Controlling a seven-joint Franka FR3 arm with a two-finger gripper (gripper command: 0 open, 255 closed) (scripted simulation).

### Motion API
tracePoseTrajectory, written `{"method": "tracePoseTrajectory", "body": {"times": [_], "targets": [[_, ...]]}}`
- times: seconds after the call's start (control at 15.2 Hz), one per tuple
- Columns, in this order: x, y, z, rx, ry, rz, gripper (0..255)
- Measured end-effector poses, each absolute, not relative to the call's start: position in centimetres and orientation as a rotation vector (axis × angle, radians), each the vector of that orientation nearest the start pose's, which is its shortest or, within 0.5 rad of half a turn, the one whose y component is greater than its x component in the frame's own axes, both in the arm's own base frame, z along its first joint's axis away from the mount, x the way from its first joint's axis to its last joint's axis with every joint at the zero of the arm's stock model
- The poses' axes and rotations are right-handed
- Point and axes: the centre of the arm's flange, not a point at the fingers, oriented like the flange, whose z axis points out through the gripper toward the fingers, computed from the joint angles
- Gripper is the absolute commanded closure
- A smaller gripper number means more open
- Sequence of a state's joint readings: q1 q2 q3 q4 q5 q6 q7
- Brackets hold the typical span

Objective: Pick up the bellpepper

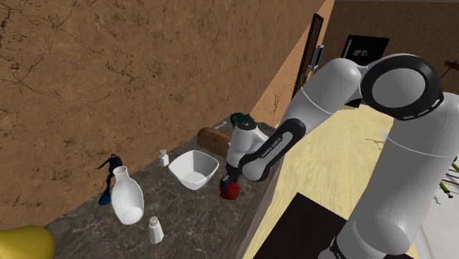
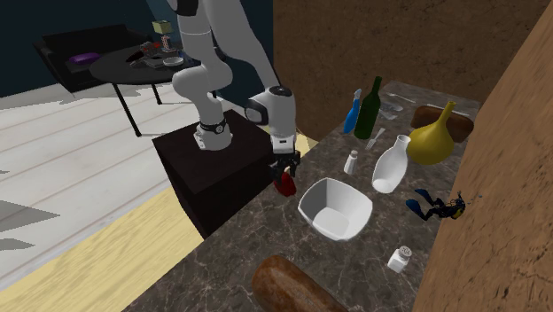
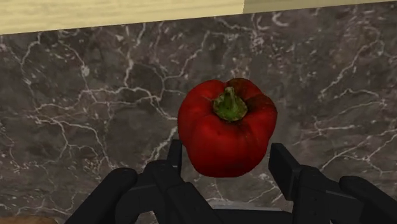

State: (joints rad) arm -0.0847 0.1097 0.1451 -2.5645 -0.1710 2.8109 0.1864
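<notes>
Gripper: the all-black two-finger gripper (image 3: 227, 158) points down at the counter. Its fingers (image 3: 175, 156) stand apart with the tips still short of the pepper. This reads as an open gripper about to go down around the pepper.
Bell pepper: the glossy red bell pepper with a green stem (image 3: 227, 130) sits just beyond the fingertips, stem towards the wrist camera. It is on the dark white-veined marble counter (image 1: 198, 221), near the counter's edge.
Step in hand: by my judgement, lowering the open gripper over the pepper before closing.
Doing it well: the skin is smooth and rounded, so the squeeze should go across the widest lobes. Then lift straight up without tilting, or the red bell pepper may roll out.
Nearest neighbour: a white square bowl (image 1: 208, 175) lies at 10 o'clock from the gripper in the shoulder view, just beside it but apart.
Farther out: a brown rounded block (image 1: 212, 137) is at 11 o'clock. A white narrow-necked vase (image 1: 126, 196) is at 9 o'clock and a small white shaker (image 1: 155, 229) at 8 o'clock, both well apart from the gripper.
In the way: nothing stands over the pepper, so only a sideways swing would brush the bowl.
Risk: the counter edge runs close at 4 o'clock, and a slipped pepper could roll off it.
</notes>
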Motion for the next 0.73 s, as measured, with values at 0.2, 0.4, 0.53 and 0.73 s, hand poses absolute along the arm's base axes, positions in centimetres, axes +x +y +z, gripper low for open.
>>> {"method": "tracePoseTrajectory", "body": {"times": [0.2,0.4,0.53,0.73], "targets": [[46.3,3.8,25.5,-3.166,-0.047,-0.228,255],[46.4,3.7,27.1,-3.166,-0.047,-0.228,255],[46.4,3.7,27.9,-3.167,-0.047,-0.228,255],[46.3,3.7,29.4,-3.166,-0.047,-0.228,255]]}}
